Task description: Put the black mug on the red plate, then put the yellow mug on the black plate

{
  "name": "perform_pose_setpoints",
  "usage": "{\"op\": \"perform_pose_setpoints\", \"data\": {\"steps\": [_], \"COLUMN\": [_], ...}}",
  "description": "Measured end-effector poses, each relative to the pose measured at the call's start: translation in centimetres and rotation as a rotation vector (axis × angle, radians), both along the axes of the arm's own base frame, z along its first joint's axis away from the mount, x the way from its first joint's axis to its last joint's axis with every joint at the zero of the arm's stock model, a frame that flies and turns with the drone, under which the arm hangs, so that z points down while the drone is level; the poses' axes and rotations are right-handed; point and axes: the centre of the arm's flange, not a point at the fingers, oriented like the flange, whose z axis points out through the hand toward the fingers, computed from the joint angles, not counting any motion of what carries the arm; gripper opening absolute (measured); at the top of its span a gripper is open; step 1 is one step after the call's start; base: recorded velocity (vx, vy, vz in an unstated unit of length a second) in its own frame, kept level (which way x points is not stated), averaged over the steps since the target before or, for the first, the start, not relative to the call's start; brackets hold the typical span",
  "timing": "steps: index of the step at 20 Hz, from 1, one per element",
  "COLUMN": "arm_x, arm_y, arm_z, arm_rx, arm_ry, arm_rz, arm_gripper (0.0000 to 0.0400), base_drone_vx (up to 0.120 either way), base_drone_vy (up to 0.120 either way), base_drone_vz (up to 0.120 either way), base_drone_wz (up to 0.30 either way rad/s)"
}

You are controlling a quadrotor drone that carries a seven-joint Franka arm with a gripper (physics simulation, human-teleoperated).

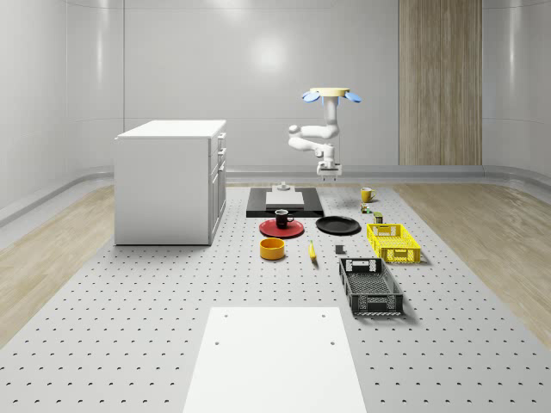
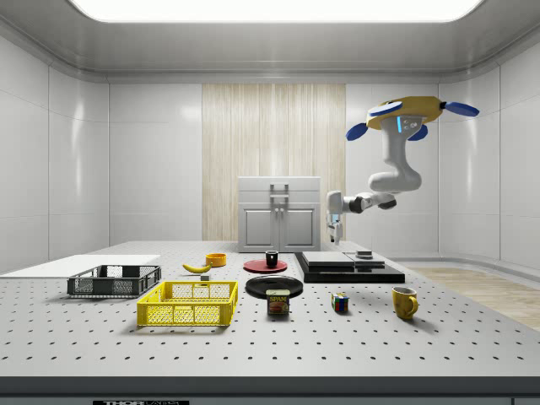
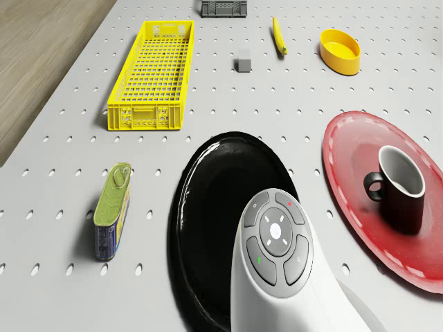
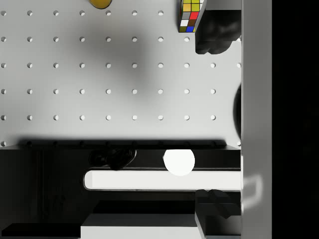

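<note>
Drone [image 1: 331, 95] first: we see the yellow-bodied quadrotor with blue rotors hovering high above the far end of the grey perforated table [image 1: 172, 301], roughly over the gap between the black flat stove-like slab [image 1: 285, 203] and the yellow ceramic mug [image 1: 367, 194]. From it the white seven-joint arm [image 2: 390, 175] drops straight down, bends at the elbow and folds back toward the side view's left, with the wrist turned so the gripper [image 2: 335, 230] points down at the table. We find the gripper hanging in the air above the slab's edge, well above the surface and touching nothing. How wide its fingers stand we cannot tell.

Now the task pieces. We see the black mug with a white inside [image 3: 400, 187] standing upright on the round red plate [image 3: 346, 159], handle turned toward the glossy round black plate [image 3: 208, 207]. The two plates lie side by side, just apart. The black plate carries no mug. The yellow mug stands upright on the bare table, well apart from both plates, near a small multicoloured puzzle cube [image 2: 340, 303].

Around them we spot a yellow plastic crate [image 1: 393, 242], a dark grey crate [image 1: 370, 286], a yellow bowl [image 1: 273, 249], a banana [image 1: 312, 250] and a tin of meat [image 3: 111, 211].
</note>
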Motion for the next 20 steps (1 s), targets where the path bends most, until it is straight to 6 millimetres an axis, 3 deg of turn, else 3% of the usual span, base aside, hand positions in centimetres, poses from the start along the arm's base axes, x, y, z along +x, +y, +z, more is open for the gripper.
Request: {"op": "perform_pose_setpoints", "data": {"steps": [20], "arm_x": [0.0], "arm_y": [0.0], "arm_z": [0.0], "arm_rx": [0.0], "arm_ry": [0.0], "arm_rz": [0.0], "arm_gripper": [0.04], "base_drone_vx": [-0.12], "base_drone_vy": [0.12], "base_drone_vz": [0.0], "base_drone_wz": [0.0]}}
